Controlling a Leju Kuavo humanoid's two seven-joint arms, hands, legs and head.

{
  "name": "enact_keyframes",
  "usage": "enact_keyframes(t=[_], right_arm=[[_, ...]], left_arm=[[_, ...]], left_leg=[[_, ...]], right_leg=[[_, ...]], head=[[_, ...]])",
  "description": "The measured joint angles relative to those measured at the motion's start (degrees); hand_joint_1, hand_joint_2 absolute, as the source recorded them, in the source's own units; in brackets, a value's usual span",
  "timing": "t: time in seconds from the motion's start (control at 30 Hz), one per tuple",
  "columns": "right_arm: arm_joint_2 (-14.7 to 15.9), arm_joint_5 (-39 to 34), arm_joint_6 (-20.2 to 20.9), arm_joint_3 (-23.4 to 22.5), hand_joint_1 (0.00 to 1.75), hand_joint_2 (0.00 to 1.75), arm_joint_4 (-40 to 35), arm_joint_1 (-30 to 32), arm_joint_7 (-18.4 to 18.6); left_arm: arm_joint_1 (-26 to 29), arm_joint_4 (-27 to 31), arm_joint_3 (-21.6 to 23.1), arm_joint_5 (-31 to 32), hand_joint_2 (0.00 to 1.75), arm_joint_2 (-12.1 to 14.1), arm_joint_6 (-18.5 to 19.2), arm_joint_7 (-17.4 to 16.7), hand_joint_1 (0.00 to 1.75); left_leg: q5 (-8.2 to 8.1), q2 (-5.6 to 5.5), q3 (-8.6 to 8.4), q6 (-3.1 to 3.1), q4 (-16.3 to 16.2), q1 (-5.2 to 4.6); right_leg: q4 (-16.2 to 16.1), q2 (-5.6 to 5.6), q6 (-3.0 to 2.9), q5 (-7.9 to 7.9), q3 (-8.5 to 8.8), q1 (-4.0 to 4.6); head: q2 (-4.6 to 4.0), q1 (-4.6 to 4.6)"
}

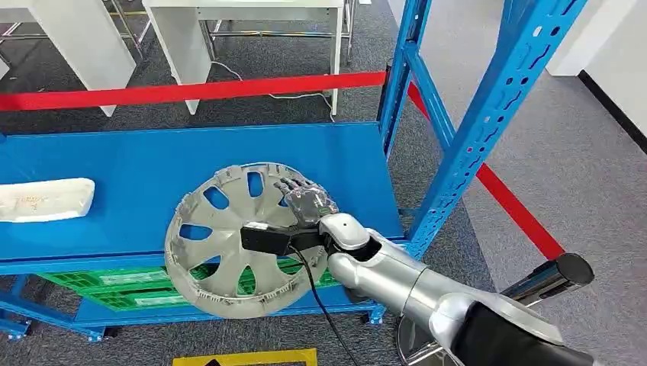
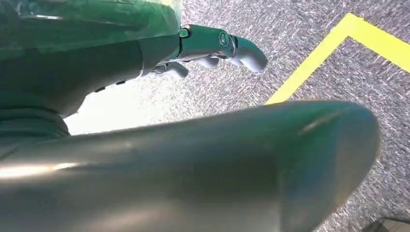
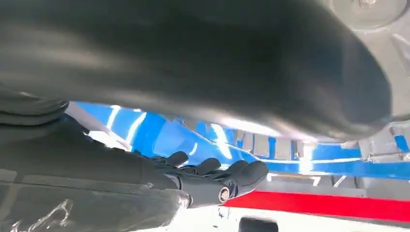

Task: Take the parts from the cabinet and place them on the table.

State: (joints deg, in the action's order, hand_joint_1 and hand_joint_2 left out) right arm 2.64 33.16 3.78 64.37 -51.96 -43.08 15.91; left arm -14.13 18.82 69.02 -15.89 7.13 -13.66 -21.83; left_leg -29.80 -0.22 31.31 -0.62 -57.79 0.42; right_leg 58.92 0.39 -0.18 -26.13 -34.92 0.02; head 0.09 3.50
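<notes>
Pick-up step, frame centre: right hand (image 1: 305, 200) fingers (image 1: 294, 185) rest open on hubcap (image 1: 229, 236) at blue shelf (image 1: 114, 168) edge; next lift clear; left hand (image 2: 217, 48) fingers open, holding nothing.

Grey plastic wheel cover on the blue shelf

The round grey plastic wheel cover (image 1: 229, 240), with oval cut-outs between its spokes and a notched rim, lies inner side up and tilted, its 6 o'clock edge overhanging the front of the blue metal cabinet shelf (image 1: 137, 164), its 3 o'clock side under a hand.
</notes>
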Motion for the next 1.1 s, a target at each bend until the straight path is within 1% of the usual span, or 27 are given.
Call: enact_keyframes(t=[0.13, 0.43, 0.67, 0.8, 1.1], right_arm=[[-0.2, -2.5, 1.7, 0.6, 0.0, 0.0, 0.3, -0.3, -0.4], [-1.8, -3.0, 3.2, 2.8, 0.0, 0.0, 0.2, -0.9, -0.3], [-3.3, -2.9, 5.3, 6.0, 0.0, 0.0, -2.1, -0.9, -0.2], [-4.2, -2.9, 6.6, 8.2, 0.0, 0.0, -4.0, -1.0, 0.7], [-4.7, -3.0, 8.0, 12.0, 0.0, 0.0, -6.1, -1.7, 1.0]], left_arm=[[-0.1, 0.0, -0.6, 1.1, 0.0, 0.0, 0.2, 0.0, 0.0], [0.0, 0.0, -1.8, 2.6, 0.0, 0.0, 0.7, -0.1, 0.0], [0.0, 0.0, -2.6, 3.9, 0.0, 0.0, 1.1, -0.3, 0.0], [0.1, 0.0, -3.1, 4.0, 0.0, -0.1, 1.2, -0.2, 0.0], [0.3, 0.0, -4.2, 4.5, 0.0, -0.6, 1.3, 0.1, 0.0]], left_leg=[[0.0, 0.0, 0.0, 0.0, 0.0, 0.0], [0.0, 0.0, 0.01, 0.0, 0.0, 0.0], [0.0, 0.01, 0.01, 0.0, 0.0, 0.01], [0.0, 0.01, 0.01, 0.0, 0.0, 0.01], [0.0, 0.01, 0.01, 0.0, 0.0, 0.0]], right_leg=[[0.0, 0.0, 0.0, 0.0, 0.0, 0.0], [0.0, 0.01, 0.0, 0.0, 0.0, 0.0], [0.0, 0.01, 0.0, 0.0, 0.0, 0.01], [0.0, 0.01, 0.0, 0.0, 0.0, 0.01], [0.0, 0.01, 0.0, 0.0, 0.0, 0.01]], head=[[0.0, 0.0], [0.0, -0.02], [0.0, -0.02], [0.0, 0.0], [0.0, 0.0]])
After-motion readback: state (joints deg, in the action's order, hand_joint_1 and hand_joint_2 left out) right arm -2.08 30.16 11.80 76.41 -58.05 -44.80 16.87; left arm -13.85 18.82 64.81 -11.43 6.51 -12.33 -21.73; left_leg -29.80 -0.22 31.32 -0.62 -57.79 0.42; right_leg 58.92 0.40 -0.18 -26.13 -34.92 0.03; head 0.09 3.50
